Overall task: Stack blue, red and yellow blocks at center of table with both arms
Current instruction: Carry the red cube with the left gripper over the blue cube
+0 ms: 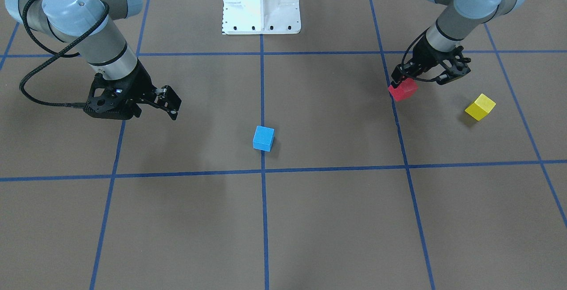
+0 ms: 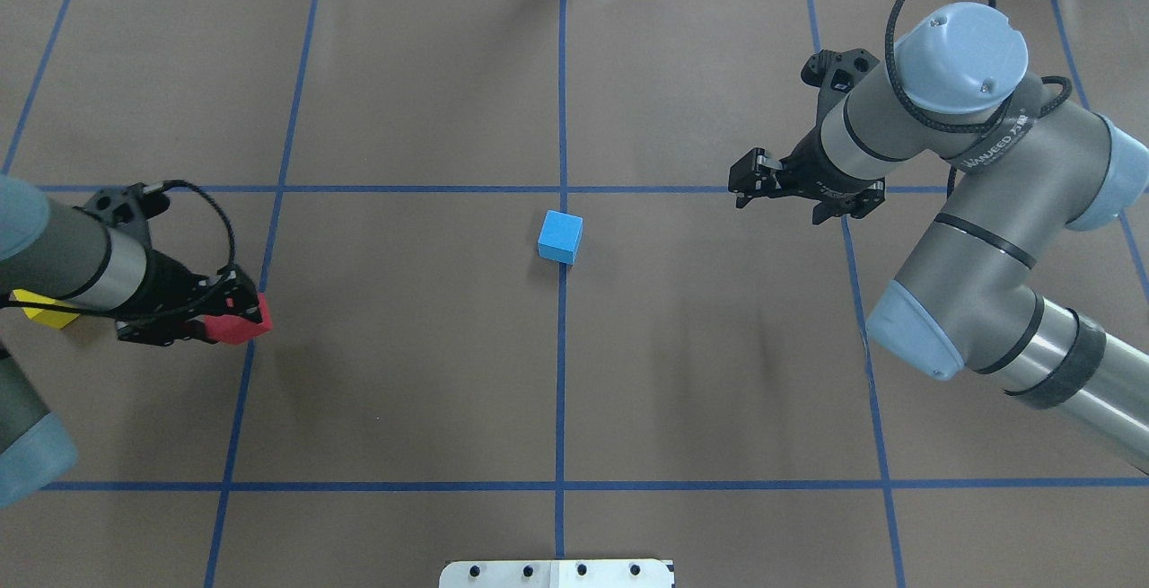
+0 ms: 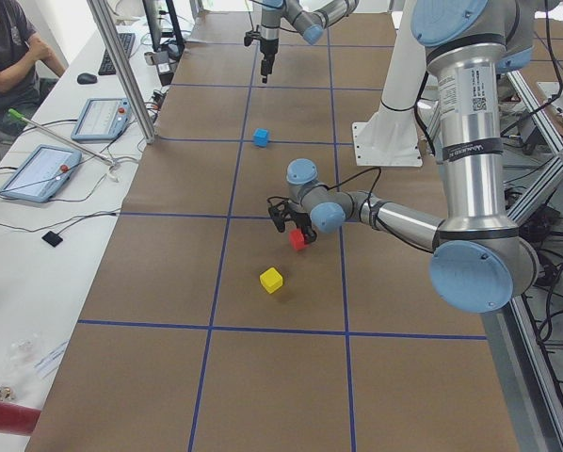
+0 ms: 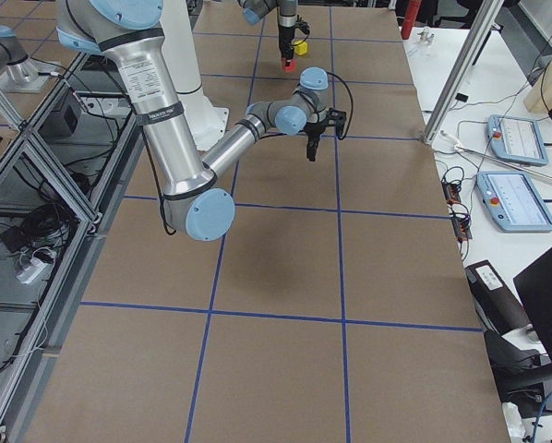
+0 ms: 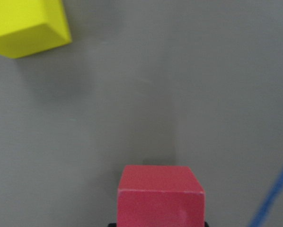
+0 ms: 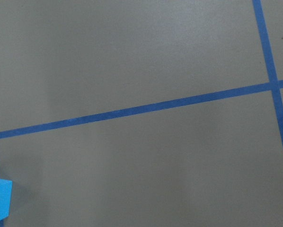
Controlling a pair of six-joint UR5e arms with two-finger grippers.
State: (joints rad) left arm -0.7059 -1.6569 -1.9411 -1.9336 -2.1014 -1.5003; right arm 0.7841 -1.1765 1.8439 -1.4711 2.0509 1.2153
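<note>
My left gripper [image 2: 232, 320] is shut on the red block [image 2: 241, 326] and holds it low over the table at the far left. The block also shows in the front view [image 1: 403, 89] and the left wrist view [image 5: 160, 196]. The yellow block [image 1: 480, 106] lies on the table just beyond that gripper, partly hidden under my left arm in the overhead view [image 2: 43, 311]. The blue block [image 2: 560, 236] sits at the table's center on the middle tape line. My right gripper [image 2: 743, 187] is open and empty, hovering to the right of the blue block.
Blue tape lines [image 2: 562, 364] divide the brown table into a grid. The white robot base [image 1: 261, 2] stands at the robot's edge of the table. Operators' tablets [image 3: 37, 169] lie on a side table beyond the far edge.
</note>
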